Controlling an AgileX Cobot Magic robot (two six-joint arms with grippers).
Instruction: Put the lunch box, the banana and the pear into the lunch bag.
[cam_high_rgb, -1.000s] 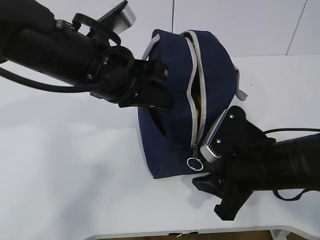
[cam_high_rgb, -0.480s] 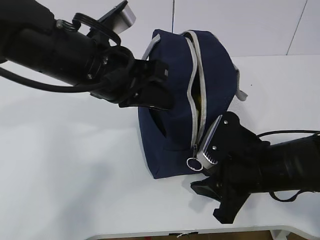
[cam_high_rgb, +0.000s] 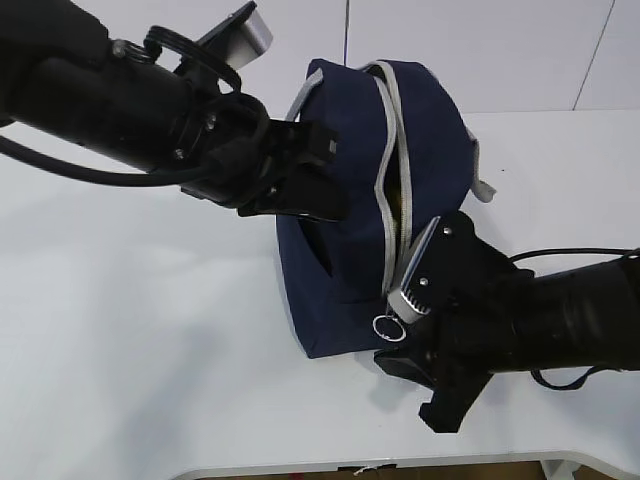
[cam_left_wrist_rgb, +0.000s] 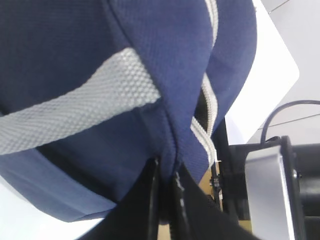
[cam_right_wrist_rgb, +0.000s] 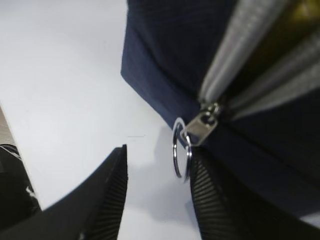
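From across the room, the lunch bag (cam_high_rgb: 370, 200) stands mid-table, zipper partly undone. The left gripper (cam_left_wrist_rgb: 165, 200), seen from its wrist, is clenched on a fold of bag fabric. The right gripper (cam_right_wrist_rgb: 155, 195) is spread, the ring pull (cam_right_wrist_rgb: 181, 155) just beside one finger.

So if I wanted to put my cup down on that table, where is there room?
The wide white table left of the lunch bag, below the left arm, is bare, as is the far right corner behind the bag. Around the bag it is crowded: the left gripper pinches its fabric, and the right gripper is at the zipper ring.
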